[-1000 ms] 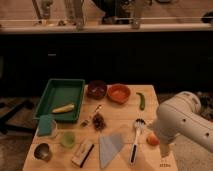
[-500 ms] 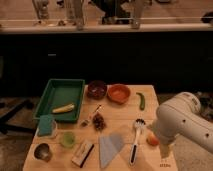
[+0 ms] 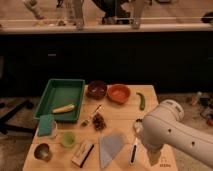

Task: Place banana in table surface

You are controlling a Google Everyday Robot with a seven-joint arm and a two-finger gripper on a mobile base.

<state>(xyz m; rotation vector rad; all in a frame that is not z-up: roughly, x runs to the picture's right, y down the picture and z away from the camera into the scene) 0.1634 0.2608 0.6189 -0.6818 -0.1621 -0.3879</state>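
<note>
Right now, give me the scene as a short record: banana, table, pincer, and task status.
banana: lying inside the green tray, near its front edge
table surface: tan wood, tray at its left side
pincer: not visible; the white arm hangs over the table's front right corner
task status: banana not yet on the table surface

Green tray (image 3: 62,95) at the left, dark bowl (image 3: 97,89) and orange bowl (image 3: 118,93) side by side at the far edge, green pepper (image 3: 141,100) to their right, teal sponge (image 3: 46,125), green cup (image 3: 68,139) and metal cup (image 3: 42,151) near the front left corner, grey cloth (image 3: 110,147) beside a white spoon (image 3: 136,137).
</note>
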